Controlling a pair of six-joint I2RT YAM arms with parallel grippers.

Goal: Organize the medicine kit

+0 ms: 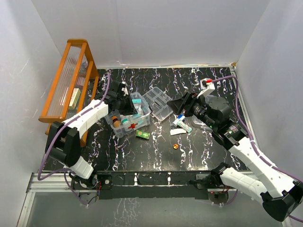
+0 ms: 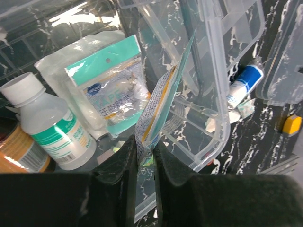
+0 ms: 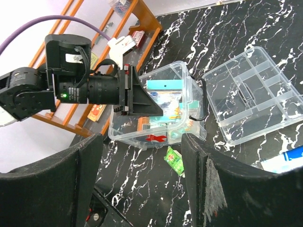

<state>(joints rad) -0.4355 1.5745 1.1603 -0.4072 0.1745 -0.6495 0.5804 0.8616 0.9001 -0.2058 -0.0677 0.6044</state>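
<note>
**Sachet poised over the box**

The left claw (image 2: 146, 152) is clamped on a thin sachet (image 2: 163, 101), held edge-on. Its long axis points away from the claw into the clear box (image 1: 134, 126) just beneath — possibly grazing a wall, hard to tell. The right claw (image 3: 142, 189) gapes empty, farther off — beside the divided tray (image 1: 160, 103).

On table (image 1: 156, 158): box (image 1: 134, 126) ctr-left; divided tray (image 1: 159, 104) just right of it; rack (image 1: 66, 85) far left; small packet (image 1: 142, 135) before box.
</note>
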